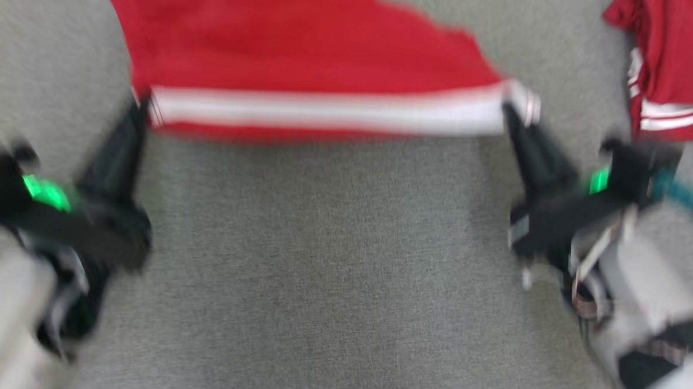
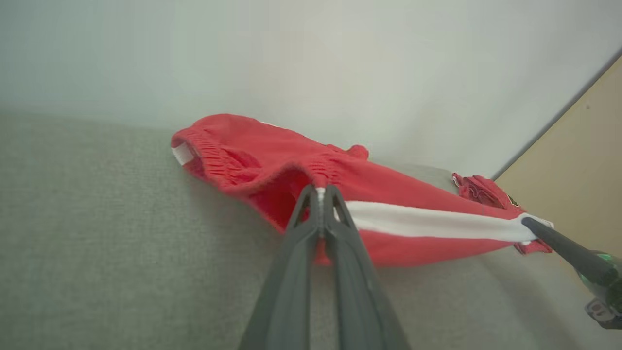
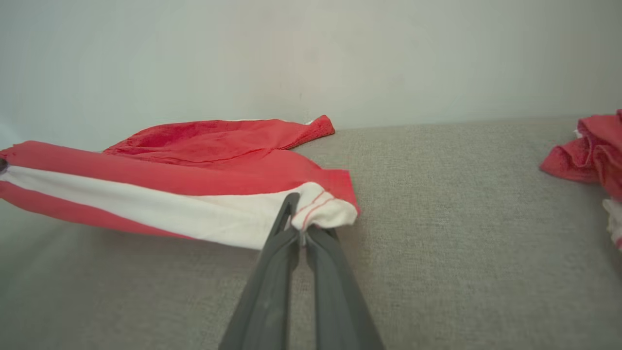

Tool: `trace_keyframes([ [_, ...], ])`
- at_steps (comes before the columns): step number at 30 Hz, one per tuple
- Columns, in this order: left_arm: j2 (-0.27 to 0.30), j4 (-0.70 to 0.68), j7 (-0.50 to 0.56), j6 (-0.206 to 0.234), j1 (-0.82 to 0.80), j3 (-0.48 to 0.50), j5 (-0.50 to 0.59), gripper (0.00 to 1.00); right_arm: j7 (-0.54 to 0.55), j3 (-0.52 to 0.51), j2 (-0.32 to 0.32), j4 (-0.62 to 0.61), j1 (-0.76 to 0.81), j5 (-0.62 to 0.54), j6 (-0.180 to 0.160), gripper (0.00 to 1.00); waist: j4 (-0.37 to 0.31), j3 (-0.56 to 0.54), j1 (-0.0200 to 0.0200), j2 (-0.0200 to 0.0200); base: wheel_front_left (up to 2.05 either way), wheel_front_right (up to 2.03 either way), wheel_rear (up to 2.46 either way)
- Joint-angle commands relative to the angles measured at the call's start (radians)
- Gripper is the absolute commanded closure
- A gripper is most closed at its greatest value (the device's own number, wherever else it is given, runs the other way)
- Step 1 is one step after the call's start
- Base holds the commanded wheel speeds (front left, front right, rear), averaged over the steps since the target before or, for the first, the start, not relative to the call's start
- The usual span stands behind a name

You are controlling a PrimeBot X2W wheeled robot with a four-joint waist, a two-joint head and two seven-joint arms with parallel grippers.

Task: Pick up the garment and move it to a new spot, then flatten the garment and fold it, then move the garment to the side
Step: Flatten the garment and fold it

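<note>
The garment (image 1: 306, 46) is a pair of red shorts with a white side stripe, stretched across the grey fabric surface (image 1: 332, 264). My left gripper (image 1: 144, 105) is shut on its near left corner, at the elastic waistband (image 2: 318, 190). At the near right corner my right gripper (image 1: 509, 111) is shut on the hem of the white stripe (image 3: 303, 221). The stripe edge hangs taut between the two grippers, lifted a little off the surface. The far part of the garment (image 3: 218, 141) lies on the surface. The head view is blurred.
A second red and white garment (image 1: 671, 62) lies bunched at the far right, close to my right arm (image 1: 641, 277). A pale wall (image 3: 311, 58) rises behind the surface. A tan panel (image 2: 578, 160) borders the surface in the left wrist view.
</note>
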Motion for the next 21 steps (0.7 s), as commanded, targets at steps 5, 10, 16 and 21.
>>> trace_keyframes([
  [5, -0.062, -0.03, -0.001, -0.012, 0.221, 0.062, 0.072, 1.0, 0.038, -0.046, -0.018, -0.106, 0.232, -0.009, -0.002, 1.0, 0.021, -0.144, 0.0004, 0.0002, 0.0, 0.0, 0.0],
  [10, -0.116, -0.031, -0.002, -0.036, 0.373, 0.065, 0.124, 1.0, 0.094, -0.128, -0.007, -0.219, 0.455, -0.025, -0.002, 1.0, 0.037, -0.191, 0.0004, 0.0002, 0.0, 0.0, 0.0],
  [16, -0.17, -0.02, -0.002, -0.05, 0.496, 0.075, 0.169, 1.0, 0.166, -0.192, 0.045, -0.354, 0.707, -0.074, -0.002, 1.0, 0.055, -0.238, 0.0004, 0.0002, 0.0, 0.0, 0.0],
  [21, -0.197, -0.018, -0.002, -0.055, 0.584, 0.09, 0.198, 1.0, 0.233, -0.216, 0.088, -0.44, 0.875, -0.103, -0.002, 1.0, 0.063, -0.274, 0.0004, 0.0002, 0.0, 0.0, 0.0],
])
